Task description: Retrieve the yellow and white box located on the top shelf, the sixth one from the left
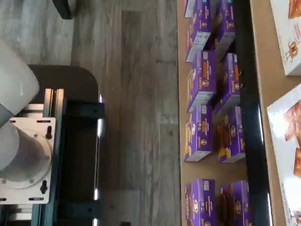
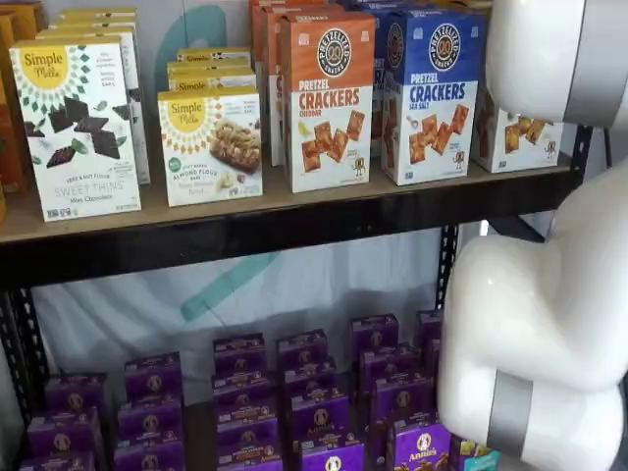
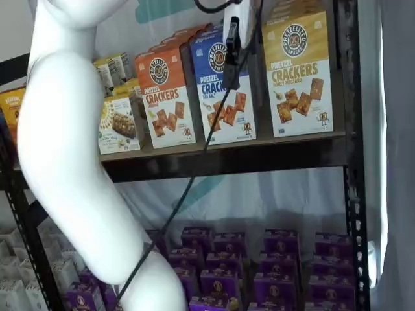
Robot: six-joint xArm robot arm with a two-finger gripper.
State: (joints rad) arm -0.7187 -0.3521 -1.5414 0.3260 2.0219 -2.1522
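Yellow and white box [image 3: 298, 71]: light, stiff carton, crushable faces.
I'd pinch its narrow sides, above the top shelf [image 3: 259, 159] rail; my gripper [image 3: 231, 55] state: can't tell.

"PRETZEL CRACKERS" on yellow and white box [image 3: 297, 71]

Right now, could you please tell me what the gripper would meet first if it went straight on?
The gripper points down: probably the floor, just clear of the purple boxes, though depth is unclear.
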